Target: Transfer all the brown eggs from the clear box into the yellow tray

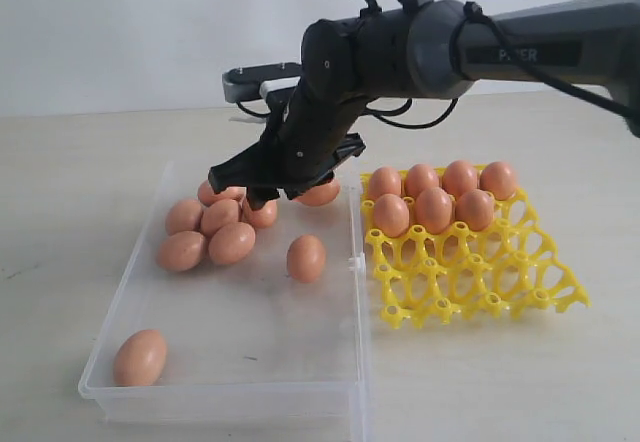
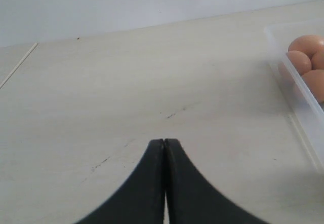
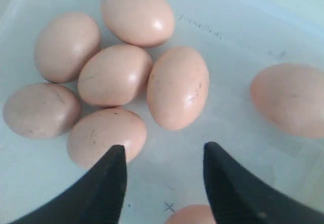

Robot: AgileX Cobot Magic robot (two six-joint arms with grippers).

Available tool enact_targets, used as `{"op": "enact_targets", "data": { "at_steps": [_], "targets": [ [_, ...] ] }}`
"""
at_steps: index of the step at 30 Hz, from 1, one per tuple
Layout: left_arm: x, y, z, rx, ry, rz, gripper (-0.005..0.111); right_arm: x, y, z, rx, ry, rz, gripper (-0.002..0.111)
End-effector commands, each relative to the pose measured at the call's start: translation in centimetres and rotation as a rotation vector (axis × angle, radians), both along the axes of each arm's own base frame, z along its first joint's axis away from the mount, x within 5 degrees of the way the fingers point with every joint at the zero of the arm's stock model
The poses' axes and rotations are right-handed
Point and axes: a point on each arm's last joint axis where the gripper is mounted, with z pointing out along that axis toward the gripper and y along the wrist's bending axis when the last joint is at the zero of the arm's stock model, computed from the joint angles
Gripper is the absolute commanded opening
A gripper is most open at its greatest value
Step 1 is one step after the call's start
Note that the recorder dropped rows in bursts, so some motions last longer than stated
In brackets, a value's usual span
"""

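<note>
The clear box [image 1: 330, 362] holds several brown eggs [image 1: 222, 232] bunched at its back left. Single eggs lie mid-box [image 1: 306, 258], at the front left corner [image 1: 140, 357] and by the back right wall [image 1: 322, 195]. The yellow tray [image 1: 470, 282] to the right carries several eggs [image 1: 433, 207] in its back rows. My right gripper [image 1: 262, 194] hangs open over the bunch. In the right wrist view the right gripper [image 3: 164, 148] has nothing between its fingers, with the bunched eggs [image 3: 177, 87] just beyond its tips. My left gripper [image 2: 164, 142] is shut and empty over bare table.
The right arm [image 1: 520, 47] reaches in from the right, above the tray's back edge. In the left wrist view the box's wall [image 2: 298, 89] shows at the side with eggs [image 2: 304, 57] behind it. The tray's front cups are empty. A pale wall stands behind the table.
</note>
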Motion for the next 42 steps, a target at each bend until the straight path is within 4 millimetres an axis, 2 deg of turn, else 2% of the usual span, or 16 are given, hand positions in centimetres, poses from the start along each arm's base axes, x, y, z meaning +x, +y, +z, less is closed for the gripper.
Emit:
{"op": "enact_targets", "data": {
  "at_steps": [1, 5, 14, 20, 24, 29, 30, 32, 35, 39, 42],
  "targets": [
    [0.0, 0.0, 0.2, -0.005, -0.016, 0.003, 0.000, -0.8, 0.1, 2.1, -0.013, -0.034, 0.038, 0.060],
    [0.0, 0.0, 0.2, -0.005, -0.016, 0.003, 0.000, -1.6, 0.3, 2.0, -0.023, 0.031, 0.021, 0.060],
    [0.0, 0.0, 0.2, -0.005, -0.016, 0.003, 0.000, -2.9, -0.3, -0.8, -0.038, 0.103, -0.028, 0.059],
    [0.0, 0.0, 0.2, -0.005, -0.016, 0.003, 0.000, -2.9, -0.2, -1.4, -0.040, 0.120, -0.034, 0.059],
    [0.0, 0.0, 0.2, -0.005, -0.016, 0.003, 0.000, -3.5, 0.6, -1.6, -0.028, 0.131, -0.025, 0.059],
    [0.0, 0.0, 0.2, -0.005, -0.016, 0.003, 0.000, -5.6, 2.6, -1.7, -0.054, 0.131, 0.084, 0.059],
    [0.0, 0.0, 0.2, -0.005, -0.016, 0.003, 0.000, -5.8, 3.4, -1.6, -0.038, 0.069, 0.130, 0.059],
    [0.0, 0.0, 0.2, -0.005, -0.016, 0.003, 0.000, -5.5, 4.0, -1.3, -0.009, 0.006, 0.137, 0.059],
    [0.0, 0.0, 0.2, -0.005, -0.016, 0.003, 0.000, -5.8, 3.6, -1.5, -0.058, 0.034, 0.174, 0.059],
    [0.0, 0.0, 0.2, -0.005, -0.016, 0.003, 0.000, -8.0, 2.4, -2.1, -0.242, 0.215, 0.320, 0.059],
    [0.0, 0.0, 0.2, -0.005, -0.016, 0.003, 0.000, -9.0, 2.3, -2.1, -0.286, 0.283, 0.366, 0.059]
  ]
}}
